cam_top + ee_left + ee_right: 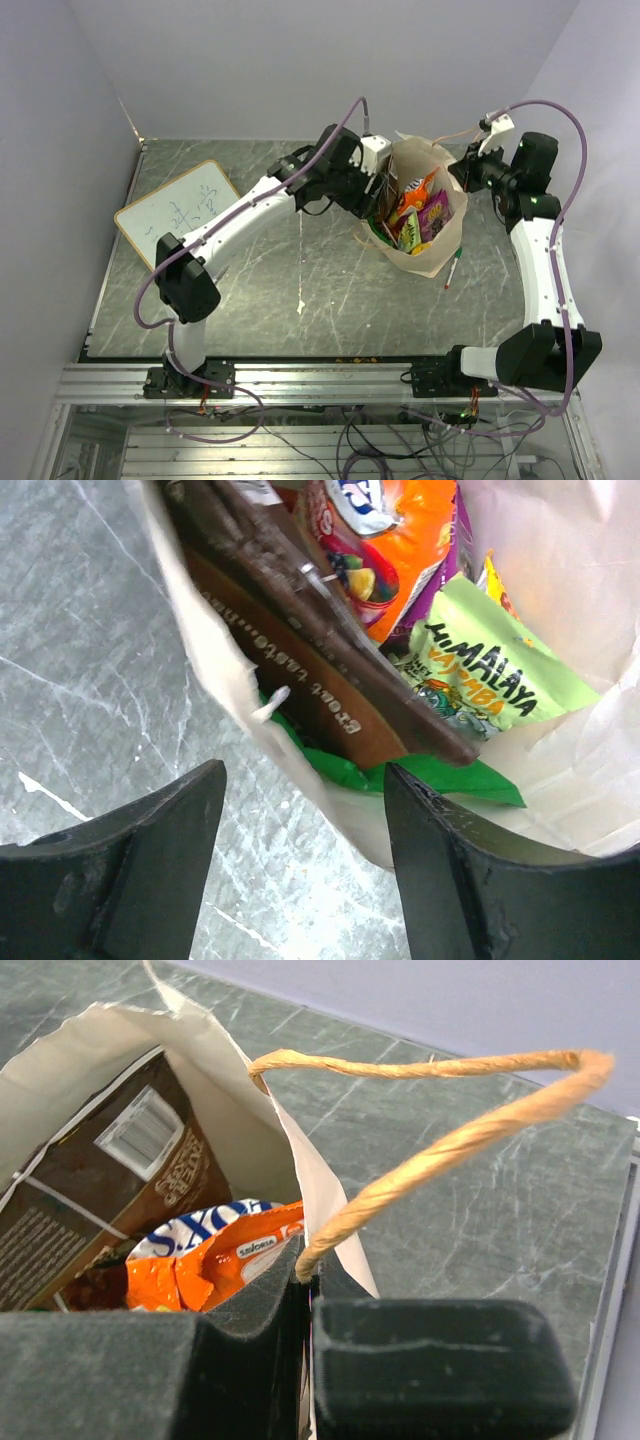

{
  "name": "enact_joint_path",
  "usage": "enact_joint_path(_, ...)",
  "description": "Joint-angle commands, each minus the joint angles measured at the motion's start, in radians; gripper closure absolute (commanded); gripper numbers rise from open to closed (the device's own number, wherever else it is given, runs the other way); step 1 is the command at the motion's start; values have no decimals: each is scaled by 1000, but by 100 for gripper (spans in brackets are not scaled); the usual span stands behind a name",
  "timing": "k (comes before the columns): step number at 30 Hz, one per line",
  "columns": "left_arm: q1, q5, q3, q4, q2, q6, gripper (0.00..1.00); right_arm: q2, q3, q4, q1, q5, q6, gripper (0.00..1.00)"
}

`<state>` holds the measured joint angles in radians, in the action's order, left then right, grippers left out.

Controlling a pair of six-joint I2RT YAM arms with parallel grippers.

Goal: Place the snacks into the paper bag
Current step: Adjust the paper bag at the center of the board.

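Observation:
The tan paper bag (430,255) stands at the table's back right, mouth open. Inside it are an orange packet (416,190), a purple pouch (435,212), a green-white pouch (485,670), brown pouches (300,650) and a green packet (420,775). My left gripper (305,865) is open and empty, hanging just above the bag's left rim (215,665). My right gripper (312,1290) is shut on the bag's right rim (330,1210) at the root of the twisted handle (450,1140). The orange packet (200,1260) and a brown pouch (90,1200) show beside it.
A white whiteboard (178,212) lies at the back left. A green-capped marker (452,270) lies just right of the bag's base. Walls close the table at the back and both sides.

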<state>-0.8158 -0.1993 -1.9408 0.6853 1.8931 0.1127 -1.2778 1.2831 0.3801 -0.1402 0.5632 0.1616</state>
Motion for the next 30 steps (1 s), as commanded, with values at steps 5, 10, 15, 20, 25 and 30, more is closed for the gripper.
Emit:
enact_joint_path(5,53,-67,-53,-3,-42,-36,17,-172,195,66,-6,-139,-4,100)
enact_joint_path(10,56,-30,3,-32,-126,-93,11,-304,337,92,-9,-217,-9,100)
enact_joint_path(15,55,17,67,-61,-202,-142,9,-413,433,109,-56,-247,2,100)
enact_joint_path(20,55,52,102,-75,-242,-165,7,-522,514,177,-118,-213,32,100)
enact_joint_path(25,55,62,121,-82,-246,-178,7,-552,543,224,-135,-182,63,99)
enact_joint_path(30,56,3,211,-171,-248,-175,8,-538,566,260,-137,-144,80,91)
